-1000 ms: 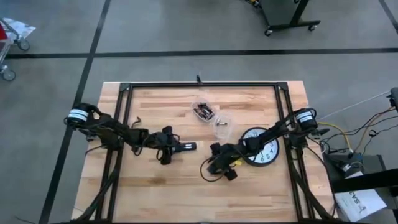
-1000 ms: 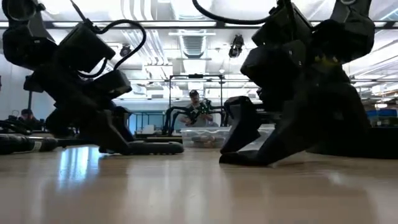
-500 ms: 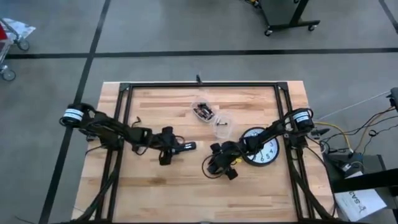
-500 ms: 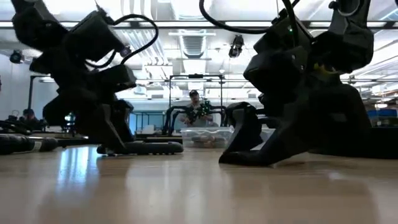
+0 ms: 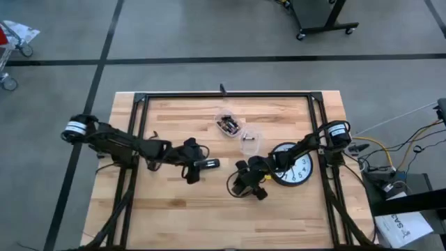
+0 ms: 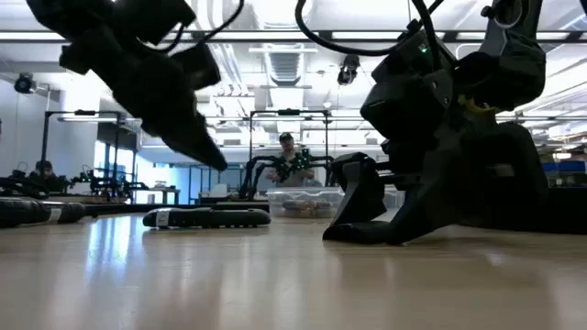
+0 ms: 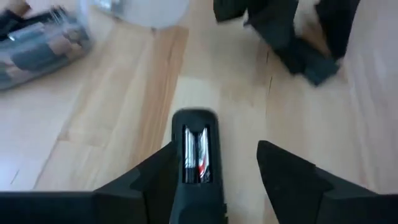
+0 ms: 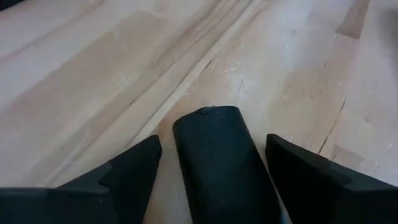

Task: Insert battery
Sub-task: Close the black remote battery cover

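- The left end effector (image 7: 214,180) hangs just above the desk (image 5: 174,216), fingers spread and empty; the remote (image 7: 198,163) lies flat between them, back up, batteries (image 7: 194,154) showing in its open bay, so a seated cell stays in place.
- The right end effector (image 8: 214,158) stands with spread fingers either side of a dark rounded piece (image 8: 221,158), likely the cover held ready; contact is unclear.
- Spare cells sit in a clear container (image 5: 228,124) near the clock (image 5: 295,166).
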Controlling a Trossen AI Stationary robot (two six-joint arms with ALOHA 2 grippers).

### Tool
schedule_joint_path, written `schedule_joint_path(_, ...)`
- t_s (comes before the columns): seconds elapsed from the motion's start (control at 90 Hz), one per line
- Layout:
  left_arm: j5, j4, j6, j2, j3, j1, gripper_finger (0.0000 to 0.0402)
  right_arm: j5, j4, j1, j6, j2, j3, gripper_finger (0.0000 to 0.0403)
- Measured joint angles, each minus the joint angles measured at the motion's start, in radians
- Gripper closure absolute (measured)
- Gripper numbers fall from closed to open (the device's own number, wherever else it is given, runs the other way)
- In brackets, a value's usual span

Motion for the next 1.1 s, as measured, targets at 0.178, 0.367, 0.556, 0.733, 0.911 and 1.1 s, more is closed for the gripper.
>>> schedule_joint_path(0.178,-0.028,0.036,-0.042,-0.071,-0.019,-0.016,0.0227,-0.005,-0.006,0.000,-0.025,0.000,0.002,0.0123)
schedule_joint_path(0.367,-0.040,0.121,-0.060,-0.134,-0.037,-0.016,0.0245,-0.002,-0.009,-0.002,0.008,0.000,0.007,0.0135)
schedule_joint_path(0.556,-0.054,0.286,-0.024,-0.170,-0.058,-0.019,0.0258,-0.031,0.019,-0.014,0.062,0.001,-0.007,0.0156)
schedule_joint_path(0.733,-0.055,0.326,-0.018,-0.169,-0.060,-0.027,0.0260,-0.062,0.241,-0.013,0.121,0.005,-0.119,0.0178)
schedule_joint_path(0.911,-0.055,0.331,-0.053,-0.169,-0.060,-0.031,0.0262,-0.066,0.383,-0.013,0.130,0.026,-0.189,0.0185)
schedule_joint_path(1.1,-0.055,0.320,-0.092,-0.169,-0.060,-0.036,0.0263,-0.086,0.455,-0.012,0.124,0.111,-0.179,0.0166)
